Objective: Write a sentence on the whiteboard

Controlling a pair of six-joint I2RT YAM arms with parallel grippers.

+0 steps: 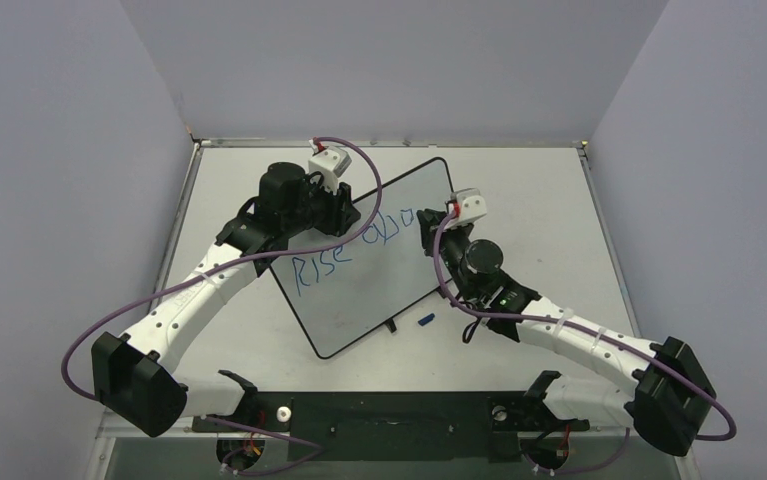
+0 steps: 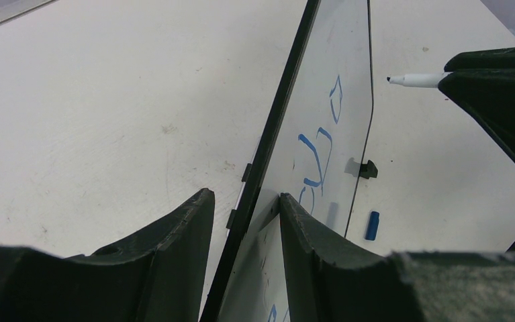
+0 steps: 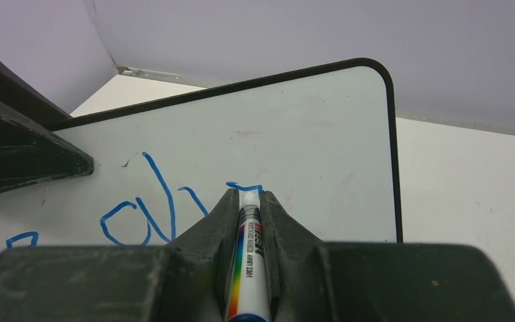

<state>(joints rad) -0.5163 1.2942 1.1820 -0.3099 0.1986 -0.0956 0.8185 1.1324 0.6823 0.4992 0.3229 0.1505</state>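
Marker [image 3: 248, 268], clamped in the right gripper [image 3: 248, 201], points toward 10 o'clock in the top view, tip at the last blue stroke of the sentence [image 1: 324, 265] on the whiteboard [image 1: 359, 310]. Left gripper [image 2: 244, 196] pinches its 10 o'clock edge. Bare surface runs briefly toward 2 o'clock, then the rim; wider room lies at 5 o'clock.
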